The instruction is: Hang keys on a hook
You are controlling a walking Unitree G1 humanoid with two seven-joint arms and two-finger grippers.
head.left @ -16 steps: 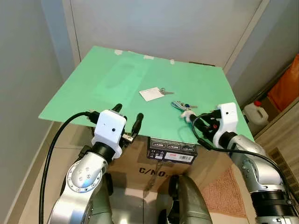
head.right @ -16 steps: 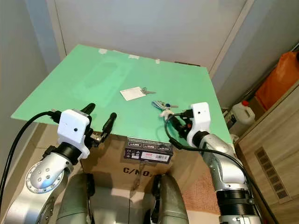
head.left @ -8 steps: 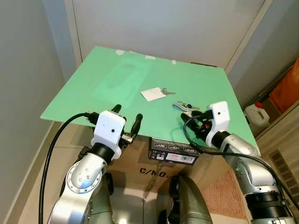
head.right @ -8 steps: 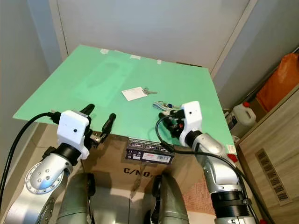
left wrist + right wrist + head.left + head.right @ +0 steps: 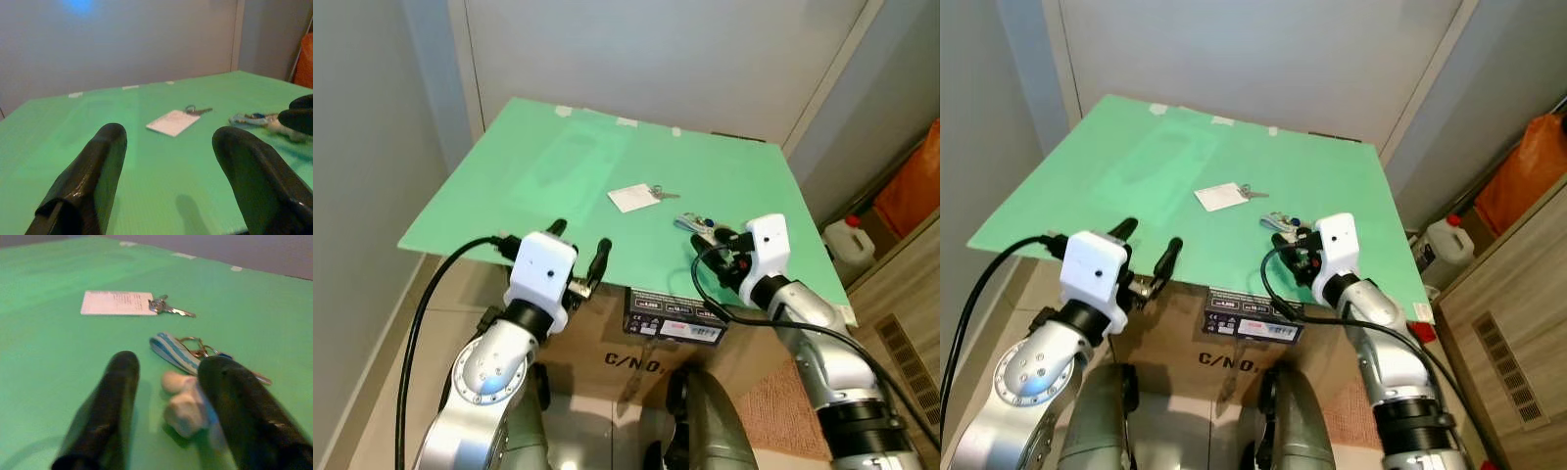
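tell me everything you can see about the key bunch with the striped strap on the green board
The key bunch lies flat on the green board, near its right front edge. It has a blue-and-white striped fabric strap, metal rings with keys, and a pale rounded charm that looks soft. The right gripper is open with a finger on each side of the charm, not closed on it. The white-tagged key lies apart, farther back.

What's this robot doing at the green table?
It is going after a bunch of keys with a striped blue strap and a small white charm, lying on the green table. The right gripper is low over the table with its fingers open on either side of the charm, not yet closed. The left gripper hovers open at the table's near edge. A second key with a white tag lies farther back.
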